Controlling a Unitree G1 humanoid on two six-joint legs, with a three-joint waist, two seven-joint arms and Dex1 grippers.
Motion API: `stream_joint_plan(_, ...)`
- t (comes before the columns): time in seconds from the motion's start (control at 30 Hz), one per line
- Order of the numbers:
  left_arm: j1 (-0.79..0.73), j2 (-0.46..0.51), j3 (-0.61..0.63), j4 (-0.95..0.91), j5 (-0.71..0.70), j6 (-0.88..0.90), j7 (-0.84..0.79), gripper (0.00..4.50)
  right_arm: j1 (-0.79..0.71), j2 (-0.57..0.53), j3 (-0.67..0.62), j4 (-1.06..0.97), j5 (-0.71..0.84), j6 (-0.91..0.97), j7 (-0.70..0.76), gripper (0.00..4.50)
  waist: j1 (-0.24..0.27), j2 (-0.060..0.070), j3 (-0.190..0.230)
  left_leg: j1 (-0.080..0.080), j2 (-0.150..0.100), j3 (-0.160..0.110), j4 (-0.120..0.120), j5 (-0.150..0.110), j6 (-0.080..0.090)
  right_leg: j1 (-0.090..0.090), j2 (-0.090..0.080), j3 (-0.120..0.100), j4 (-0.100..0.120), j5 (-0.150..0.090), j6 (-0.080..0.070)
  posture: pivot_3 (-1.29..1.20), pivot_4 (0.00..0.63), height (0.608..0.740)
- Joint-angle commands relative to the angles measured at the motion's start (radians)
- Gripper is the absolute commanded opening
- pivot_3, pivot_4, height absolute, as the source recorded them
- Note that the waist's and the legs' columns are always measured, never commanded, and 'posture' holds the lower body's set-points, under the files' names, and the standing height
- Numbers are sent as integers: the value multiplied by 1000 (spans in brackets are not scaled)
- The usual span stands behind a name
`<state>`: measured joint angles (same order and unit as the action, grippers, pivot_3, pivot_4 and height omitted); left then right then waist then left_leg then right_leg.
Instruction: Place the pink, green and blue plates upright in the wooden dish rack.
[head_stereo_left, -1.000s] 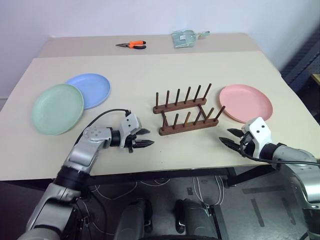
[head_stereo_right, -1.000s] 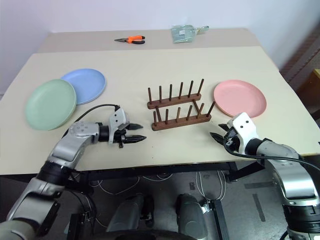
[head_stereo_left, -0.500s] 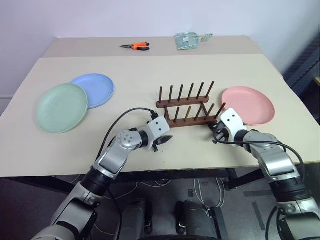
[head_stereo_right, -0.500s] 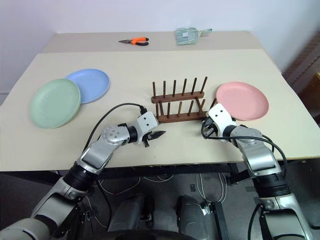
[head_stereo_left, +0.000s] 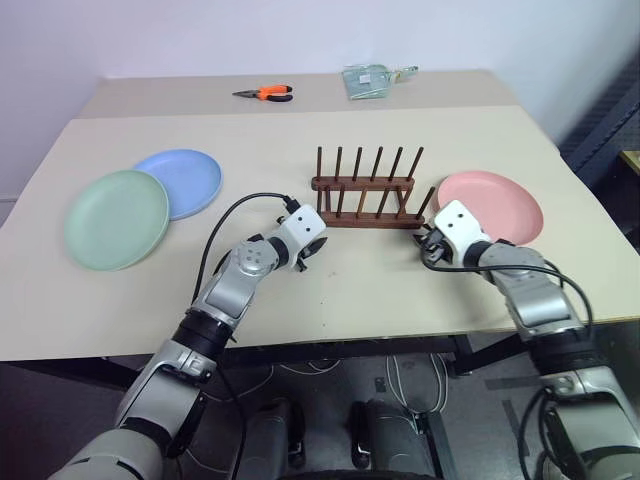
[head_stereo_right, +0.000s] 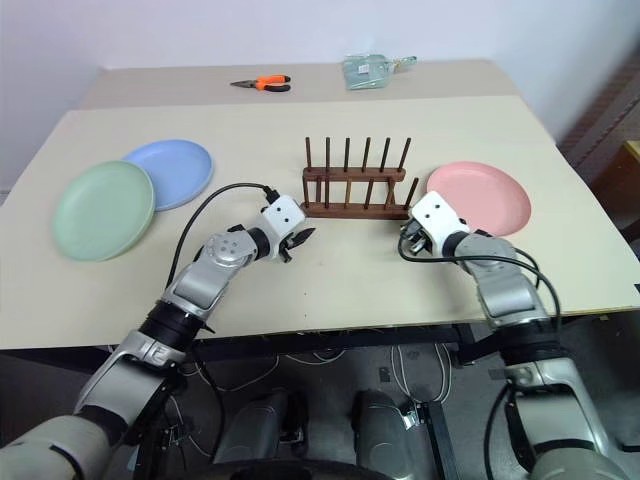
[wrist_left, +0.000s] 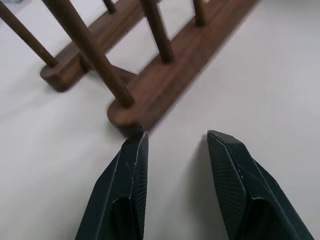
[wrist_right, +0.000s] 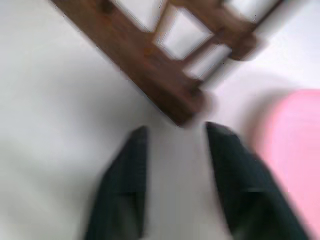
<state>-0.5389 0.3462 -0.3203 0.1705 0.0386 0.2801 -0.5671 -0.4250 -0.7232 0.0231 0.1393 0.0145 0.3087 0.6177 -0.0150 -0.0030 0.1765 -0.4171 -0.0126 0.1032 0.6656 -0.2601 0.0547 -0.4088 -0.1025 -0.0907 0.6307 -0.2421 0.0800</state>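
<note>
- Wooden dish rack (head_stereo_left: 366, 201) stands empty mid-tabletop (head_stereo_left: 300, 150); left claw (wrist_left: 176, 141) and right claw (wrist_right: 176, 132), both apart, flank its ends and could shove it askew.
- Pink plate (head_stereo_left: 492, 205) lies beside the right claw; green plate (head_stereo_left: 115, 218) and blue plate (head_stereo_left: 185, 181) lie flat far left.

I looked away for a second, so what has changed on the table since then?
Both arms reached forward to the wooden dish rack: the left pincer now sits open at its left end, the right pincer open at its right end. The rack has turned from skewed to square. Pink plate, green plate and blue plate lie flat as before.
</note>
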Motion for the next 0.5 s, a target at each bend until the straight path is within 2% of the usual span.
stream_joint_plan(0.03, 75, 18, 19, -184, -111, 55, -125, 1887, 34, -87, -38, -28, -45, -47, 15, 3174, 3, 0, 0, 0, 0, 0, 0, 0, 0, 0, 0, 0, 0, 0, 0, 0, 150, 740)
stream_joint_plan(0.2, 115, 34, 41, -302, -168, 126, -180, 1887, 11, -76, -18, 123, -65, -85, 12, 3174, 4, 0, 0, 0, 0, 0, 1, 0, -1, 0, 0, 0, 0, 0, 0, 0, 150, 740)
stream_joint_plan(0.3, 121, 41, 52, -344, -182, 158, -183, 1887, -56, -54, -1, 284, -90, -125, -21, 3174, -2, 0, 0, 0, 0, 0, 1, 0, 0, 0, 0, 0, 0, 0, 0, 0, 150, 740)
stream_joint_plan(0.4, 126, 48, 59, -365, -187, 175, -178, 1887, -111, -41, 3, 388, -100, -156, -33, 2337, 2, 0, 0, 0, 0, 0, 1, 0, 0, 0, 0, 0, 0, 0, 0, 0, 150, 740)
stream_joint_plan(0.47, 133, 54, 61, -377, -182, 183, -167, 1887, -134, -39, 7, 429, -107, -181, -34, 1480, 5, 0, 0, -1, 0, 0, 1, 0, 0, 0, 0, 0, 0, 0, 0, 0, 150, 740)
stream_joint_plan(0.5, 139, 57, 63, -381, -181, 185, -164, 1887, -142, -39, 8, 442, -110, -194, -35, 856, 6, 0, 0, -1, 0, 0, 1, 0, 0, 0, 0, 0, -1, 0, 0, 0, 150, 740)
